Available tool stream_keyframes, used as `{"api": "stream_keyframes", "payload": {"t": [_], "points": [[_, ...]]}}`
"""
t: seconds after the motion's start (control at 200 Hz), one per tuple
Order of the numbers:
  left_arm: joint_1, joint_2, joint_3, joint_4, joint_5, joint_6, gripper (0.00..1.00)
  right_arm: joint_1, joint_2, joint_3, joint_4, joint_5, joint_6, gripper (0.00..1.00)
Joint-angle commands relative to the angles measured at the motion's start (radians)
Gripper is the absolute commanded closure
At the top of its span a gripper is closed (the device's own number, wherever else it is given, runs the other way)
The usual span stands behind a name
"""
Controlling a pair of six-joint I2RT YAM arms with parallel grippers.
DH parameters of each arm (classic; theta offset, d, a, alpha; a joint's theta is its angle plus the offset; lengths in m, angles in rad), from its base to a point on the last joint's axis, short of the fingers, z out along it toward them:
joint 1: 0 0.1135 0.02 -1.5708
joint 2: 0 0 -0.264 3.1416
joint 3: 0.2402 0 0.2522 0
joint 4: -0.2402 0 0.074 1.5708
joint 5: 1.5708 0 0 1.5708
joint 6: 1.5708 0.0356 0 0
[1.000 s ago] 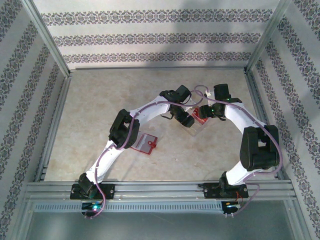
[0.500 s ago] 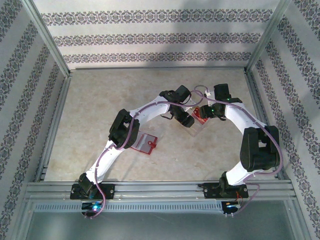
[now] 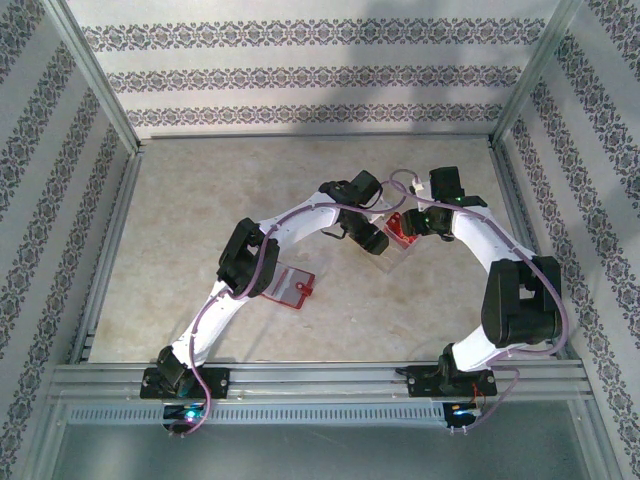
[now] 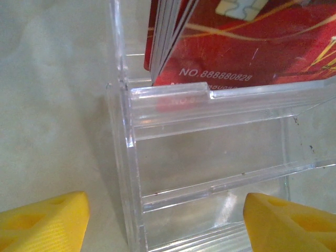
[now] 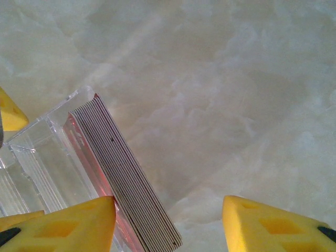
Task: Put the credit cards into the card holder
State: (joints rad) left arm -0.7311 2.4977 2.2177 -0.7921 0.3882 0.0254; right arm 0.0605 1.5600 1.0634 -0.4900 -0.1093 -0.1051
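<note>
many red cards [image 5: 123, 178] stand on edge in a clear tray [image 4: 210, 157], right of centre; the wallet [image 3: 285, 284] lies open well apart by the left arm [image 3: 290, 222]; the right gripper [image 5: 168, 223] has narrowed over the stack this last second, not yet pinching, so a pick looks near; the left gripper [image 4: 165, 223] straddles the tray, wide, holding nothing; bare table [image 3: 200, 220] lies between tray and wallet

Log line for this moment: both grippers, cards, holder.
left gripper: open at clear tray | right gripper: open, straddling credit cards | cards: stacked upright in tray | card holder: lying on table
</note>
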Motion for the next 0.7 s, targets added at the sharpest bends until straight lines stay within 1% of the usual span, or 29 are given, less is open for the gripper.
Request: {"api": "stream_keyframes", "payload": {"t": [0.0,0.11,0.225,0.33,0.415,0.535,0.695], "points": [[0.001,0.017,-0.033,-0.083,-0.040,0.022,0.23,-0.013,-0.004,0.016,-0.017,0.013,-0.012,0.45],[0.001,0.018,-0.031,-0.084,-0.039,0.027,0.23,-0.011,0.012,0.027,-0.023,-0.007,-0.013,0.53],[0.001,0.016,-0.033,-0.084,-0.048,0.025,0.23,-0.011,0.000,0.029,-0.032,-0.027,-0.021,0.65],[0.000,0.018,-0.035,-0.084,-0.042,0.026,0.23,-0.011,-0.015,0.020,-0.005,-0.060,-0.020,0.76],[-0.001,0.021,-0.030,-0.084,-0.049,0.024,0.23,-0.011,-0.013,0.015,0.003,-0.082,-0.021,0.81],[-0.001,0.015,-0.036,-0.084,-0.045,0.028,0.23,-0.011,0.004,0.021,-0.007,-0.107,-0.024,0.91],[-0.001,0.013,-0.036,-0.086,-0.052,0.030,0.23,-0.010,-0.002,0.027,-0.014,-0.146,-0.031,0.96]]}}
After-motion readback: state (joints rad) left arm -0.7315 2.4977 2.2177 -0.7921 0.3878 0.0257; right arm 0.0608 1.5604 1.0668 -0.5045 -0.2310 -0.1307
